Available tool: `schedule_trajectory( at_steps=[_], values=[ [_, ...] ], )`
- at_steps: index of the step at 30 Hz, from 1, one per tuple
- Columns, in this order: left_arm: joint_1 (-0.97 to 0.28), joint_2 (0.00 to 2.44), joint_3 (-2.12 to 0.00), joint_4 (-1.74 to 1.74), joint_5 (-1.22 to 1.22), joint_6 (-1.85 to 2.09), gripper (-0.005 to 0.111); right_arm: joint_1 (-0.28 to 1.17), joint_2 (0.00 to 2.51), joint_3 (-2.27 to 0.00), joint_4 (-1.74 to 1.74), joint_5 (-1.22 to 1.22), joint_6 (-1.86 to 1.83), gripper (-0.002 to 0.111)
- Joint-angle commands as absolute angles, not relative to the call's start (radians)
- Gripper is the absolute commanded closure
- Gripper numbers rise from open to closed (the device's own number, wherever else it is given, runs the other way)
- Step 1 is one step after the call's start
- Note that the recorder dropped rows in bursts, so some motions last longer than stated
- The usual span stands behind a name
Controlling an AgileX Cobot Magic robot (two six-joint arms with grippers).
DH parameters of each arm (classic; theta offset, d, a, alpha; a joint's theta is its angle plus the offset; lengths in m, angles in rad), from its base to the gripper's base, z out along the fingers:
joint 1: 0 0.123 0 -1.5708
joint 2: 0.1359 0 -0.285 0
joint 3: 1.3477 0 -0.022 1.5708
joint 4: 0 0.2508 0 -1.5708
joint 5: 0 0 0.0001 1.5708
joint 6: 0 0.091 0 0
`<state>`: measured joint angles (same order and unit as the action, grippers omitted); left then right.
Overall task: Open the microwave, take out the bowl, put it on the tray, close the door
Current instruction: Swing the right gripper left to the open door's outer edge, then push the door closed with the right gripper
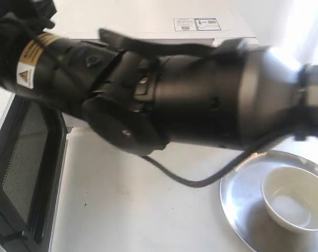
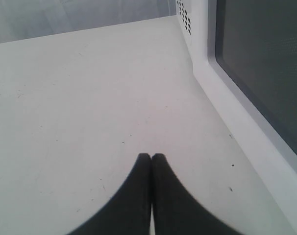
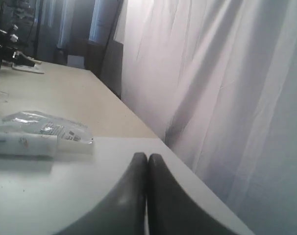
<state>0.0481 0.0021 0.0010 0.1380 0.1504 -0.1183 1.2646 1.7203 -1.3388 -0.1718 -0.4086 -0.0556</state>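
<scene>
Bowl (image 1: 293, 205) sat upright in tray (image 1: 243, 210), off-centre, so take-out + place looked done. Door (image 1: 28, 168) stood wide open, angled away from mw (image 1: 148, 18) body. Closing it was prob. the only step left.

L gripper (image 2: 151, 157): fingers pressed together, nothing between them, well above the table (image 2: 80, 107). Door's windowed face lay just beside it, off one flank of the fingers. Not touching, as a strip of bare table showed between. Door's bottom edge ran roughly along the dir. the fingers pointed, toward vent holes (image 2: 184, 19) further ahead. My read: coming move = sideways shove w/ the closed fingers into that face, swinging it round to the mw front. Contact nearer the free edge would give more leverage, but I couldn't tell from the wrist view which end was the hinge.

R gripper (image 3: 147, 157): also closed + empty, facing a curtain (image 3: 227, 98), no door in its view. So L arm was clearly the nearer one for the job. A black arm (image 1: 201, 105) blurred across the ext. view; couldn't tell which arm.
</scene>
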Motion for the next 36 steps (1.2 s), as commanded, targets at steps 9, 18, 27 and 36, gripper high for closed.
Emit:
schedule_trajectory(
  at_steps=[9,18,27,36],
  values=[
    [0.047,0.000,0.000,0.135,0.149,-0.125,0.107,1.295,1.921,-1.419,-0.059,-0.445,-0.455,0.108],
    [0.047,0.000,0.000,0.135,0.149,-0.125,0.107,1.295,1.928,-1.419,-0.040,-0.340,-0.747,0.108],
    [0.047,0.000,0.000,0.135,0.149,-0.125,0.107,1.174,1.837,-1.419,0.374,-0.025,-1.114,0.108],
    [0.047,0.000,0.000,0.135,0.149,-0.125,0.107,0.829,1.799,-1.417,0.363,0.015,-1.123,0.108]
  ],
)
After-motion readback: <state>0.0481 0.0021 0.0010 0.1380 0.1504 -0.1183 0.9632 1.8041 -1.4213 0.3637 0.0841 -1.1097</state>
